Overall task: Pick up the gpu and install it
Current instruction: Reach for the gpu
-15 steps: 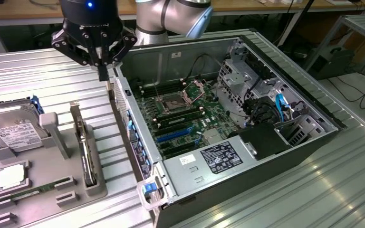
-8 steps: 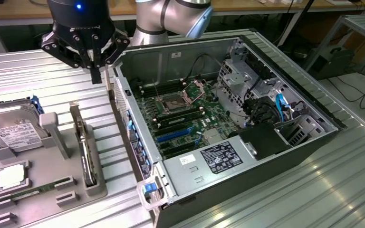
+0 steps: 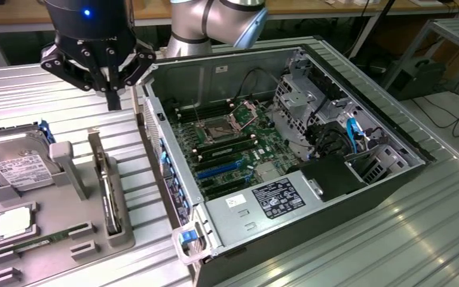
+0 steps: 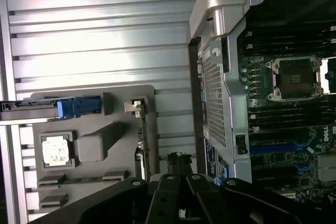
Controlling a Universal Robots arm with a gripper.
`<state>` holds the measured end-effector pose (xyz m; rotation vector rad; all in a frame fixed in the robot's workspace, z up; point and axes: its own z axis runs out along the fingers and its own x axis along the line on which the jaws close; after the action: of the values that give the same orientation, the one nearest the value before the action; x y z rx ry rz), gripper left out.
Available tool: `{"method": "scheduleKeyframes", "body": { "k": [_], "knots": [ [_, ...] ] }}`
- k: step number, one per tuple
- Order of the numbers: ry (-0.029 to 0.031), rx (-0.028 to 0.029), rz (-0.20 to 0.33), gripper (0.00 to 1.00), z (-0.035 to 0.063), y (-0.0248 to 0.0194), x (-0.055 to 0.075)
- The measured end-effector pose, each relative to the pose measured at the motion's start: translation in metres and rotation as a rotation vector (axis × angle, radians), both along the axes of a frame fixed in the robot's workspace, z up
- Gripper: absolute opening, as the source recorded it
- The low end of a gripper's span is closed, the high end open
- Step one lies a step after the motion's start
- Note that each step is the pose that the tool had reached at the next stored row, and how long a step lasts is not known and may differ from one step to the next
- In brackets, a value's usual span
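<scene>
We judge the job to be at its very start, with none of it done as far as we can see. The gpu (image 3: 106, 185) stands on its long edge in a slot of the grey holder (image 3: 66, 209) on the ribbed metal table (image 3: 389, 239), and its silver bracket end points towards the arm. The hard drive (image 3: 14, 167), the processor chip (image 3: 14, 221) and the memory stick (image 3: 42, 242) share that holder, on the side of the card away from the case. The pincer (image 3: 114, 103) is clenched with its fingers pressed together and nothing between them. It hangs above the table past the bracket end of the card, between the holder and the open computer case (image 3: 238, 51). In the wrist view the pincer (image 4: 178, 157) is near the thin edge of the gpu (image 4: 140, 145) but apart from it, so no grasp has been made. Inside the case the motherboard (image 3: 229, 149) lies bare, and no card sits in the blue expansion slots (image 3: 217, 170). The pick-up and the fitting are both left to do.
</scene>
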<state>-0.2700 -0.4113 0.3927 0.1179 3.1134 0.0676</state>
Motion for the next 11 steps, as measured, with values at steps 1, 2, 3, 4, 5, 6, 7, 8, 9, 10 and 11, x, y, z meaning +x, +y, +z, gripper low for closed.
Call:
{"method": "scheduleKeyframes", "body": {
  "k": [1,2,3,4,5,6,7,8,9,10,11],
  "knots": [
    [-0.0001,0.0001,0.0,0.11,-0.0001,-0.0019,-0.002],
    [-0.0001,0.0001,0.0,0.11,-0.0001,-0.0031,-0.004],
    [0.0,0.0001,0.0,0.11,-0.0002,-0.0045,-0.005],
    [0.0001,0.0,0.0,0.11,-0.0001,-0.0063,-0.007],
    [0.0,0.0,0.0,0.11,-0.0002,-0.008,-0.008],
    [0.0,0.0,0.0,0.11,-0.0003,-0.01,-0.009],
    [0.0001,0.0,0.0,0.11,-0.0003,-0.0117,-0.01],
    [0.0,0.0,0.0,0.11,-0.0004,-0.0134,-0.011],
    [-0.0001,0.0001,0.001,0.11,-0.0004,-0.0151,-0.012],
    [0.0001,-0.0001,0.002,0.11,-0.0003,-0.0163,-0.013],
    [0.0,0.0,0.005,0.11,-0.0003,-0.0176,-0.014]
  ]
}}
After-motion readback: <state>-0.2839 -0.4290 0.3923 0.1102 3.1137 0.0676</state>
